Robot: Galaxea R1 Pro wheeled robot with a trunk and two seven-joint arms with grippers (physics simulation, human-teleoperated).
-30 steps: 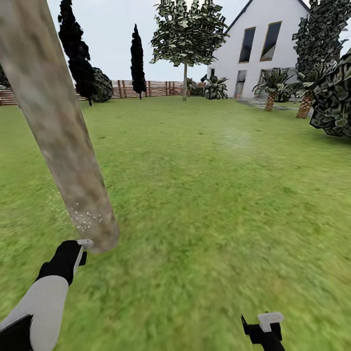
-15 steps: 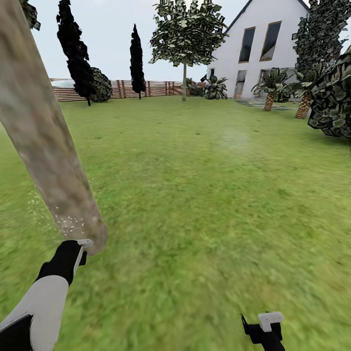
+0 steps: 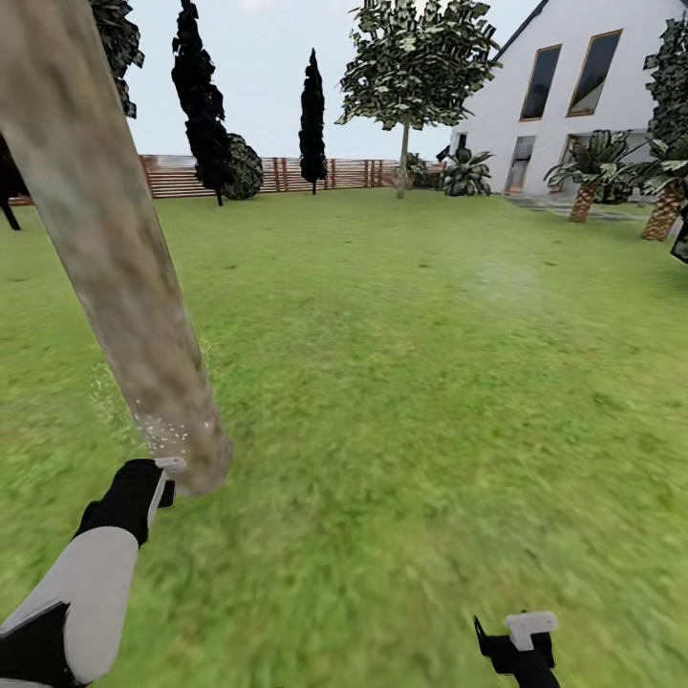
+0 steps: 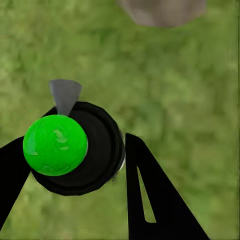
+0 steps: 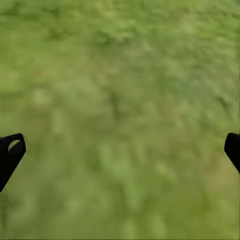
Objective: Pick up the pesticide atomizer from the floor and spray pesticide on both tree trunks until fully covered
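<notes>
My head camera is looking forward and down across the lawn (image 3: pixel 401 382) toward the fence (image 3: pixel 315 174). Both wrist cameras are pointing down at grass from close above; the left one is sharing the nearby trunk (image 3: pixel 124 277) base (image 4: pixel 162 11) with my head view.

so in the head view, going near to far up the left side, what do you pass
left end effector holding the atomizer → whitish pesticide specks on the thick grey-brown mottled tree trunk → green lawn → brown slatted wooden fence
</notes>
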